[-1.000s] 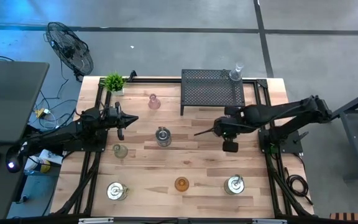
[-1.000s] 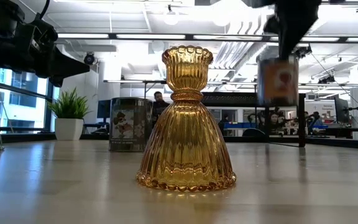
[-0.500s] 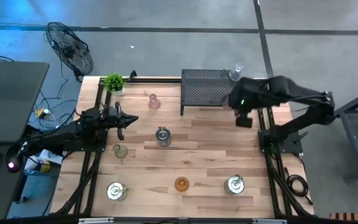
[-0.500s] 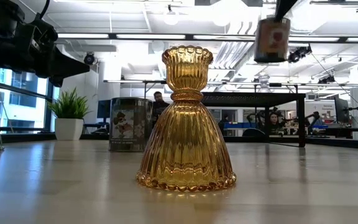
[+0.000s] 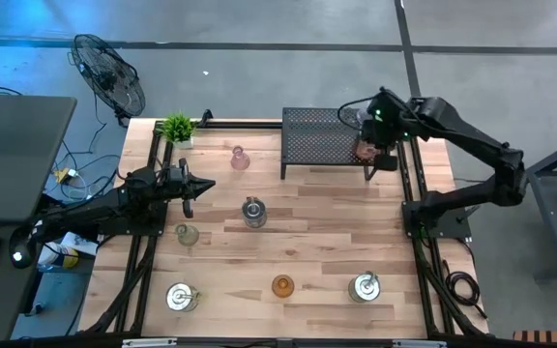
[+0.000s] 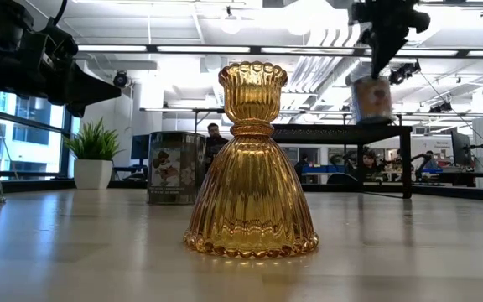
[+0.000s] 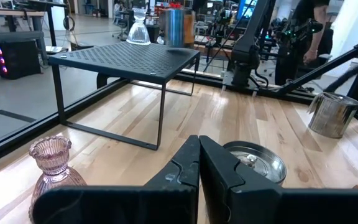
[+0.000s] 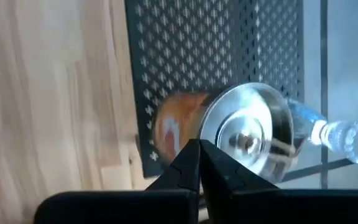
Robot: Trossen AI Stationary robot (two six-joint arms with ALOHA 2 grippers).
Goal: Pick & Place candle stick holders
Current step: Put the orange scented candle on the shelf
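- Your right gripper sits over the right end of the black mesh rack – fingers pinched on the rim of a silver holder, which hangs above the rack top.
- Just beside that spot, toward the rack's far right corner, stands the clear glass holder, the nearest thing in the way.
- Your left gripper waits at the table's left side, fingers together, pointing toward the middle.
- Near it: the pink glass holder, a second silver holder mid-table, and the pale green holder.
- Front row – a third silver holder, the amber holder, a fourth silver holder.
- The potted plant stands at the far left corner.
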